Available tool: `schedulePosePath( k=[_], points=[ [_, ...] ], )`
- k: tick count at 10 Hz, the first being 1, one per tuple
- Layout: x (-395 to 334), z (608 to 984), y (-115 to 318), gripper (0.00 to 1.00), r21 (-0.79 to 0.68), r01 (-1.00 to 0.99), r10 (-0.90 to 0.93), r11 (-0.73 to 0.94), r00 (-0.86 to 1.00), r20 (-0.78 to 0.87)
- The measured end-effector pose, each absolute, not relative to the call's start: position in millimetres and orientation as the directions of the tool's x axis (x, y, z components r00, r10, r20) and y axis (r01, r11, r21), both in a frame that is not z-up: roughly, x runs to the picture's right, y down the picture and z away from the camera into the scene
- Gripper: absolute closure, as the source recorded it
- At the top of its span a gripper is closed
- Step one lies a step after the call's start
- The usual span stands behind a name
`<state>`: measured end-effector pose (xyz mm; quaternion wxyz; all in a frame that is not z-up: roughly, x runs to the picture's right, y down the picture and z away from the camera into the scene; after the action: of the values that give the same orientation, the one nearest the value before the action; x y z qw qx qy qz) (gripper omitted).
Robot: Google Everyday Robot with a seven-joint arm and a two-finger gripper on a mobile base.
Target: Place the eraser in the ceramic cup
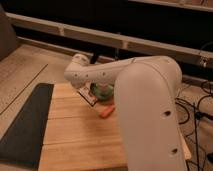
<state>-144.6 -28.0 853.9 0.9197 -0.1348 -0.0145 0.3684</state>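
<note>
My white arm reaches from the right foreground across the wooden table. My gripper hangs under the wrist near the table's back middle. It is shut on the eraser, a small white-faced block with a dark edge, held tilted well above the wood. The ceramic cup, dark green and glossy, stands right beside and behind the gripper. The arm hides part of the cup.
An orange stick-shaped item lies on the wood just right of and in front of the gripper. A dark mat lies along the table's left side. Cables trail on the floor at the right.
</note>
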Motion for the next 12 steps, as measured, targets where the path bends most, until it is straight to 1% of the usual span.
schedulePosePath(
  k=[4,7,8,10,12],
  points=[
    [-105.6,835.9,-98.0,0.82,-0.116,-0.698,0.703,0.707,0.712,0.0],
    [-93.6,820.6,-135.2,0.82,-0.062,-0.714,0.716,0.698,0.694,0.069],
    [-86.6,816.9,-145.1,0.82,-0.042,-0.722,0.723,0.69,0.686,0.089],
    [-76.6,814.9,-151.2,0.82,-0.031,-0.734,0.732,0.678,0.671,0.116],
    [-64.5,814.0,-149.2,0.82,-0.036,-0.747,0.743,0.664,0.654,0.141]
  ],
)
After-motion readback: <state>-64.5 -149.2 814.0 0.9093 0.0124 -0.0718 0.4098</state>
